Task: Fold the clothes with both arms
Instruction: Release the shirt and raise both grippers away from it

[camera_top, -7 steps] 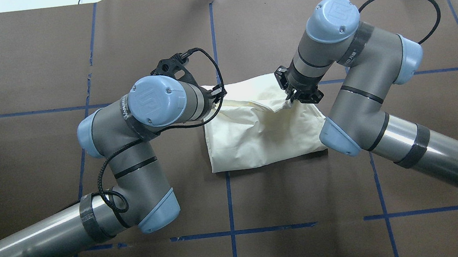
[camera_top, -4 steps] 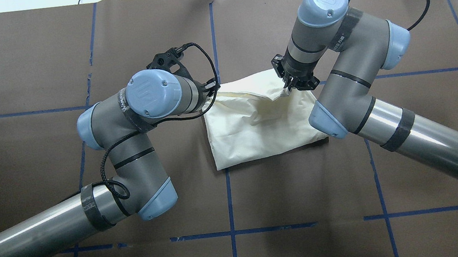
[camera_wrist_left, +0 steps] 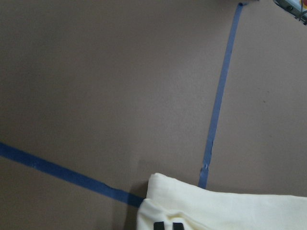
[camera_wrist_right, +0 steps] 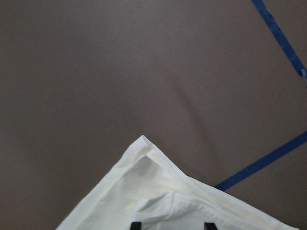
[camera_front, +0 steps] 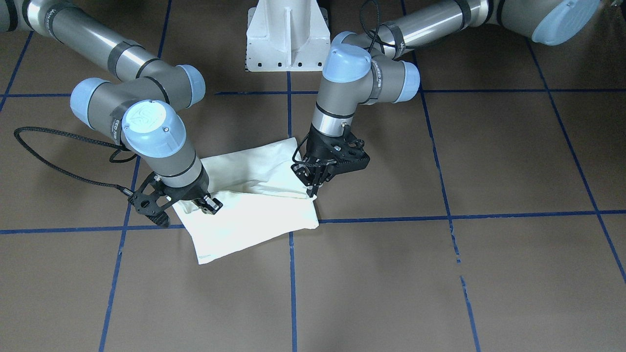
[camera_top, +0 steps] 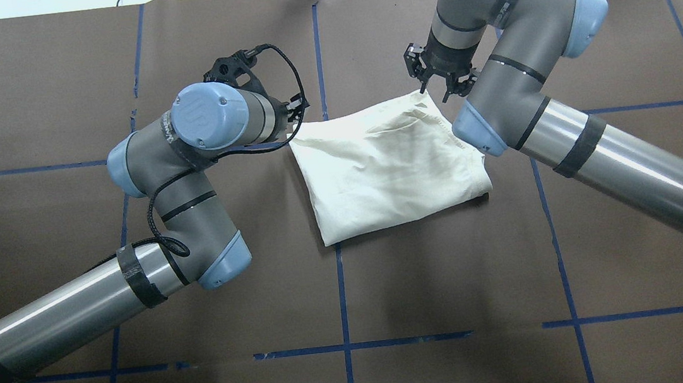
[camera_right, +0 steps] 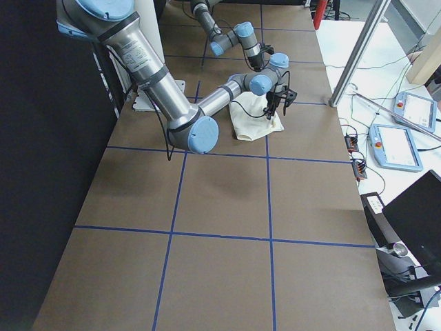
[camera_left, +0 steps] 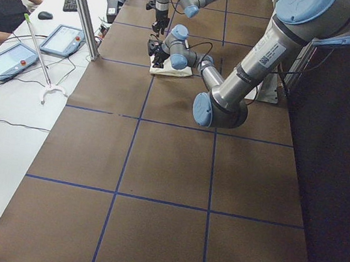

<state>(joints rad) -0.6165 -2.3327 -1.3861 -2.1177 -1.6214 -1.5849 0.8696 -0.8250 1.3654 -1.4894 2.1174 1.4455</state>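
Seeing the T-shirt (camera_top: pixel 390 170) folded to a rough rectangle, plain cream side up, just above centre of the overhead frame. Lying on the brown bench (camera_top: pixel 451 269), skewed against the blue tape lines (camera_top: pixel 341 293), with one vertical line running under it. Some creases across the upper part of the cloth, toward its upper-right corner.

Reading the right fingers (camera_wrist_right: pixel 136 225) as wide apart: two black tips at the bottom edge of the right wrist view, with the cloth's pointed corner above them, clamped on nothing. In the overhead frame, poised just above the shirt's upper-right corner.

Reading the left fingers (camera_wrist_left: pixel 159 225) as drawn close, with a sliver of cream cloth between the tips at the bottom edge of the left wrist view, just letting go of the shirt's corner. In the front-facing frame, pointing down at a slant onto the right-hand corner of the cloth, near frame centre.

Also noting the white pedestal base (camera_front: pixel 287 34) at top centre of the front-facing frame, and a person (camera_left: pixel 3 0) seated at the upper left of the exterior left frame beside two tablet-like panels (camera_left: pixel 60 40).
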